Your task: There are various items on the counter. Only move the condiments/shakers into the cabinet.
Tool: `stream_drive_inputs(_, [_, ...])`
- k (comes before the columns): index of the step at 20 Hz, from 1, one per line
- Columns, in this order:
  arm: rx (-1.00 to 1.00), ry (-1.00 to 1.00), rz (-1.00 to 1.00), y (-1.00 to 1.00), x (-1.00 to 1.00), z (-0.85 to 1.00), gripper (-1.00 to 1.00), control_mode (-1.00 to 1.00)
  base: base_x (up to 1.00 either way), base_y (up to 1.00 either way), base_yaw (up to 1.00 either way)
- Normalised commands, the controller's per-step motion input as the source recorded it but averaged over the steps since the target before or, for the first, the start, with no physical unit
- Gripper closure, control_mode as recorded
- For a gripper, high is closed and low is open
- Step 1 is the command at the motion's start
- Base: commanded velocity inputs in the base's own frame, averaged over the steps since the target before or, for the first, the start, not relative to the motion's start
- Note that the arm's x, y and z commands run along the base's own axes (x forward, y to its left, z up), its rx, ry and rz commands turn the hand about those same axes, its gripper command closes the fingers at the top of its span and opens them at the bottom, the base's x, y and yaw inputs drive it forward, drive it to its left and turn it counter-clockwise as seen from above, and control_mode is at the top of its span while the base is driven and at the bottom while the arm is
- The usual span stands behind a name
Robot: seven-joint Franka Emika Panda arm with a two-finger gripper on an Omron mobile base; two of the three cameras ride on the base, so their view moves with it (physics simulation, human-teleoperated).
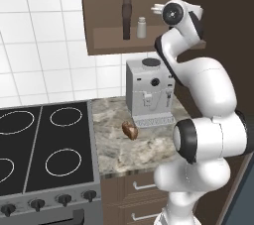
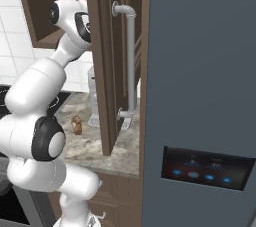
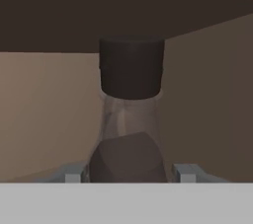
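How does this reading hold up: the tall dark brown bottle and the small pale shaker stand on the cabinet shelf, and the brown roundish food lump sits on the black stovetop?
One detail is wrong. The brown roundish food lump lies on the speckled stone counter, in front of the silver coffee machine, not on the stovetop; the left base view shows it. The tall dark brown bottle and small pale shaker do stand on the cabinet shelf.

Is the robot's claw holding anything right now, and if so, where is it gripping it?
Yes. The gripper is closed on a dark brown bottle, its fingertips at either side of the lower body, below the black cap, inside the cabinet.
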Motion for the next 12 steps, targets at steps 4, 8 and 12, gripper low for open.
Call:
stream_drive_inputs(4, [0.0, 0.0, 0.0, -0.06, 0.18, -0.14, 1.0, -1.0, 0.0, 0.0, 0.0])
stream_drive_inputs(8, [0.0, 0.0, 0.0, -0.04, 0.29, -0.38, 1.0, -1.0, 0.0, 0.0, 0.0])
stream_drive_inputs(12, [0.0, 0.0, 0.0, -0.07, 0.4, -0.33, 1.0, -1.0, 0.0, 0.0, 0.0])
